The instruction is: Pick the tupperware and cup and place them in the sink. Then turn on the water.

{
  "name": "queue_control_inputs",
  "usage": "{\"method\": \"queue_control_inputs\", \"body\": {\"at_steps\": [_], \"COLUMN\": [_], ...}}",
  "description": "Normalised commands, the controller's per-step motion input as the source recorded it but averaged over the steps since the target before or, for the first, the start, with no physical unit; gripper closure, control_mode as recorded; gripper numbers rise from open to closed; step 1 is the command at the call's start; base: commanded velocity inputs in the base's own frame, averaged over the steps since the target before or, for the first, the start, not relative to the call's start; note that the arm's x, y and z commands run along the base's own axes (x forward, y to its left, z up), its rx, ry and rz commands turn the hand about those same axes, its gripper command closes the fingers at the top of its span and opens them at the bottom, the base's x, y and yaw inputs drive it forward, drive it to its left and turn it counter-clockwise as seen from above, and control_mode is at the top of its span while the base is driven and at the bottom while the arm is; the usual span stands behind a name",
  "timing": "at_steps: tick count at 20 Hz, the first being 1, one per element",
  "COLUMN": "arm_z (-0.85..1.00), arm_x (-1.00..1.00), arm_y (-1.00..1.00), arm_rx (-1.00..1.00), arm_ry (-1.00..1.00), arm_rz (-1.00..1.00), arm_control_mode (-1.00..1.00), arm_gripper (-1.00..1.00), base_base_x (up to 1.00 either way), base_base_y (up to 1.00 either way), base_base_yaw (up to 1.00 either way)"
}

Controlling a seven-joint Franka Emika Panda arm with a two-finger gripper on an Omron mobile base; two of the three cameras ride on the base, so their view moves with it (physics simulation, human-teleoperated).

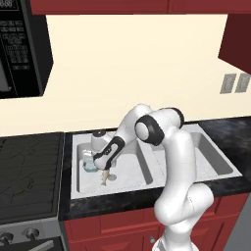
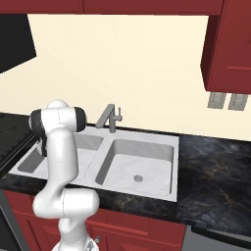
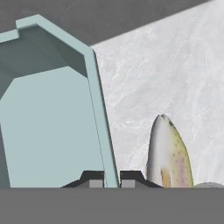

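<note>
My gripper (image 3: 111, 180) is shut on the thick rim of the pale blue-grey tupperware (image 3: 48, 118), with one dark fingertip (image 3: 94, 180) on each side of the wall. In the left base view the tupperware (image 1: 89, 166) hangs low inside the left basin of the light grey sink (image 1: 147, 188), with the gripper (image 1: 98, 167) at its right edge. I cannot tell whether it touches the basin floor. The grey faucet (image 2: 109, 117) stands behind the divider and no water runs from it. The cup is out of view.
A small tan fish (image 3: 168, 153) lies on the basin floor right beside the tupperware, also the fish (image 1: 104, 177) near the drain. A stove (image 1: 29, 171) borders the sink's left. Black counter (image 2: 215, 166) stretches to the right of the right basin (image 2: 139, 164).
</note>
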Motion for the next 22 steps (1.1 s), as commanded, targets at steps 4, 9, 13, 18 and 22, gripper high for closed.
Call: {"method": "queue_control_inputs", "body": {"at_steps": [4, 9, 13, 18, 22], "arm_z": [-0.08, -0.14, -0.22, -0.24, -0.23], "arm_x": [0.16, 0.2, 0.26, 0.27, 0.23], "arm_y": [0.1, 0.08, 0.07, 0.05, 0.03], "arm_rx": [0.0, 0.0, 0.0, 0.0, 0.0], "arm_ry": [0.0, 0.02, 0.06, 0.07, 0.06], "arm_rz": [0.0, 0.0, 0.0, 0.0, 0.0], "arm_control_mode": [-1.0, -1.0, -1.0, -1.0, -1.0], "arm_gripper": [1.0, 1.0, 1.0, 1.0, 1.0], "base_base_x": [0.0, 0.0, 0.0, 0.0, 0.0], "base_base_y": [0.0, 0.0, 0.0, 0.0, 0.0], "base_base_yaw": [0.0, 0.0, 0.0, 0.0, 0.0]}}
